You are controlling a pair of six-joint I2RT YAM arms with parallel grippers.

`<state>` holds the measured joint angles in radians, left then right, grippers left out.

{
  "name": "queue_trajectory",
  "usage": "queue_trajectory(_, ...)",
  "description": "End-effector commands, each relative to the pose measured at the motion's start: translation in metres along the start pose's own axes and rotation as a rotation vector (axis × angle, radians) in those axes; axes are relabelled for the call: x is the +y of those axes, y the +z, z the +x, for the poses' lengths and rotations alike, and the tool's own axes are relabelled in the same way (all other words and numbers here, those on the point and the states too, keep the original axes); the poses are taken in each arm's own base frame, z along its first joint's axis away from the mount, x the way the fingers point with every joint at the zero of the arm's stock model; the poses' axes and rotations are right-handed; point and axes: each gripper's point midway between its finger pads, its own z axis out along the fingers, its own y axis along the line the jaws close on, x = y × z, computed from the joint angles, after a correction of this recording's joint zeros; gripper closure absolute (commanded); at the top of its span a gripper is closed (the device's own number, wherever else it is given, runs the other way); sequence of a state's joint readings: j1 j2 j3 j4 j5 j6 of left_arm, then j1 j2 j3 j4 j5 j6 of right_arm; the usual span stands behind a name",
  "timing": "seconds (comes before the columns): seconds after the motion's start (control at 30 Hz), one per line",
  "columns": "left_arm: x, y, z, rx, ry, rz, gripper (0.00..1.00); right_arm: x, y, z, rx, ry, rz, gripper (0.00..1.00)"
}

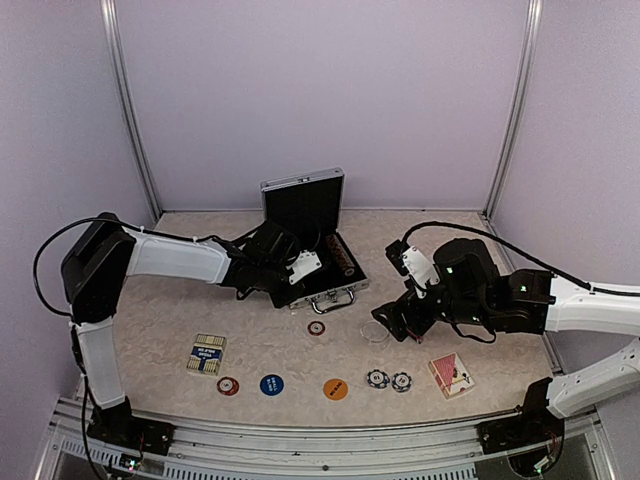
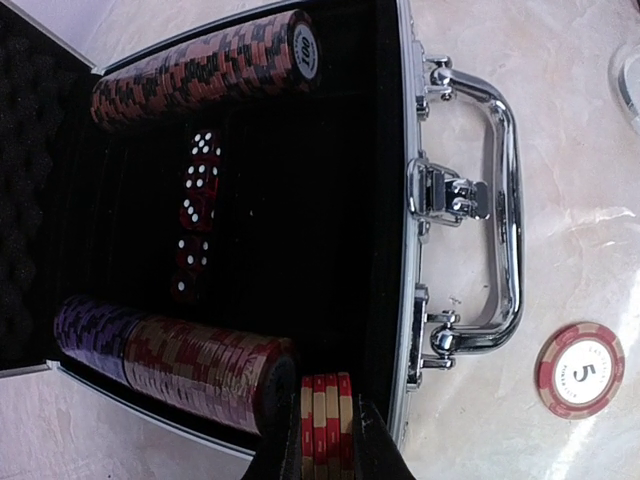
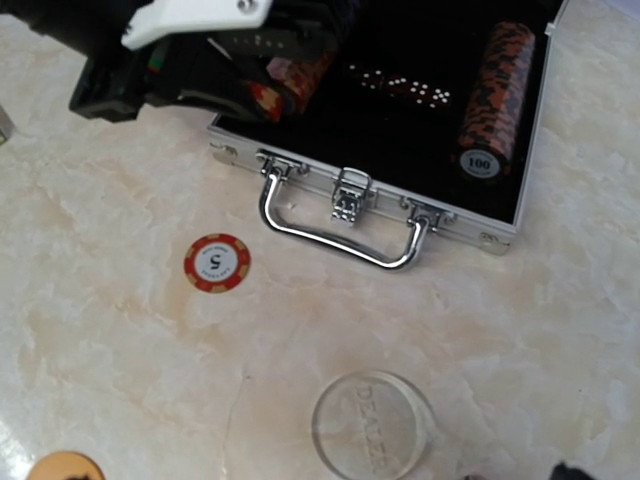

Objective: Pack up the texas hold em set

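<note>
Centre of the top view: silver briefcase [image 1: 303,205], lid upright, chip rows [image 2: 200,65] and red dice [image 2: 197,210] inside. At its left end: left gripper [image 2: 328,450], clamped on a small chip stack [image 2: 325,410]. Right of centre: right gripper [image 1: 385,322], jaws wide, empty, near the clear disc [image 3: 373,425]. Lower frame: red-backed deck [image 1: 452,374], second deck [image 1: 206,353], blue disc [image 1: 271,384], orange disc [image 1: 335,388], loose chips [image 1: 377,378].

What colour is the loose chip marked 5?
Red chip with cream edge stripes; left wrist view shows it best.

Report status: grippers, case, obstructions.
Left gripper shut on chip stack over open case. Right gripper open by clear disc. Loose chips, decks on table; nothing else over case.
</note>
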<state>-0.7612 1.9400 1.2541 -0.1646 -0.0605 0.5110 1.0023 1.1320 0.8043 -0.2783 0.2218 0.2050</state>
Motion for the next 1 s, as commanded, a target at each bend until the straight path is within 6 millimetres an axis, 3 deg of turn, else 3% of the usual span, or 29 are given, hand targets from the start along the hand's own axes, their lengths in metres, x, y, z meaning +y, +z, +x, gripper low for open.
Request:
queue_trajectory(0.0, 0.018, 0.002, -0.019, -0.049, 0.008, -0.081, 0.98, -0.002, 0.000, -0.003, -0.022, 0.027, -0.004, 0.00)
queue_trajectory(0.37, 0.020, 0.011, -0.017, -0.038, -0.003, -0.100, 0.83, -0.002, -0.002, -0.004, -0.029, 0.029, -0.006, 0.00)
queue_trajectory(0.63, 0.025, 0.013, -0.014, -0.024, -0.012, -0.131, 0.66, -0.002, -0.003, -0.009, -0.036, 0.033, -0.011, 0.00)
queue_trajectory(0.97, 0.046, 0.002, -0.009, -0.004, -0.025, -0.252, 0.59, -0.001, -0.003, -0.012, -0.040, 0.035, -0.019, 0.00)
